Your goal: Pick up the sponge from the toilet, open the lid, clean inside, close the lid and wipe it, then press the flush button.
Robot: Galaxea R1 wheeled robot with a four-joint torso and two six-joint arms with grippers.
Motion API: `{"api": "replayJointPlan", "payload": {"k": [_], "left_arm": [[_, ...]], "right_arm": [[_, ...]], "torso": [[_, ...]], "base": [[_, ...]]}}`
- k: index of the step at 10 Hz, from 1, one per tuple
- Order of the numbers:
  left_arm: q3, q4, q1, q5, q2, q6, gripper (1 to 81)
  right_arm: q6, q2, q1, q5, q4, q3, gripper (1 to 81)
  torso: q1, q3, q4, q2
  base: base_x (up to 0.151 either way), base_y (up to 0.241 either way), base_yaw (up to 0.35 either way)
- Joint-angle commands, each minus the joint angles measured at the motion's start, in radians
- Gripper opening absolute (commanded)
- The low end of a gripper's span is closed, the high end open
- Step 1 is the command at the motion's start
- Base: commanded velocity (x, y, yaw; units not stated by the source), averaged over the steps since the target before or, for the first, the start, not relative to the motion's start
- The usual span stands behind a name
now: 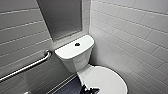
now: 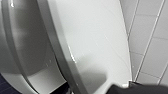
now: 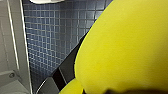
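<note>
Right tool clamped on the sponge, above blue-tiled floor. Left tool close by the lid, grip state impossible to tell. Sponge likely soft, light, squashy; best pinched across its middle. Lid smooth, glossy, probably slippery; best taken at its free rim. Toilet bowl apparently covered, contents hidden.

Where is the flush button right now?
In the head view, the flush button sits at the centre of the tank top, to the right of the grab bar.
</note>
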Motion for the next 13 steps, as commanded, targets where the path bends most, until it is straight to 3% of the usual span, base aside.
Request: {"api": "replayJointPlan", "payload": {"k": [1, 5, 8, 10, 13], "left_arm": [[0.129, 0.010, -0.158, -0.100, 0.002, -0.017, 81.1], [0.186, 0.010, -0.175, -0.101, -0.026, -0.018, 81.1], [0.205, 0.008, -0.186, -0.104, -0.042, -0.043, 81.1], [0.242, 0.010, -0.197, -0.129, -0.075, -0.093, 81.1], [0.319, 0.011, -0.207, -0.190, -0.162, -0.254, 81.1]], "right_arm": [[0.006, -0.007, -0.003, -0.043, -0.035, 0.016, 1.0], [0.006, -0.009, -0.004, -0.042, -0.036, 0.013, 1.0], [0.006, -0.007, -0.003, -0.042, -0.035, 0.013, 1.0], [0.006, -0.007, -0.003, -0.042, -0.033, 0.014, 1.0], [0.006, -0.007, -0.004, -0.040, -0.035, 0.025, 1.0]], "torso": [[0.000, 0.000, 0.000, 0.000], [0.000, 0.036, 0.000, 0.000], [0.000, 0.026, 0.000, 0.000], [0.000, 0.025, 0.000, 0.000], [0.000, 0.025, 0.000, 0.000]], "base": [[0.000, 0.000, 0.000], [0.000, 0.000, 0.000], [0.000, 0.000, 0.000], [0.000, 0.000, 0.000], [0.000, 0.000, 0.000]]}}
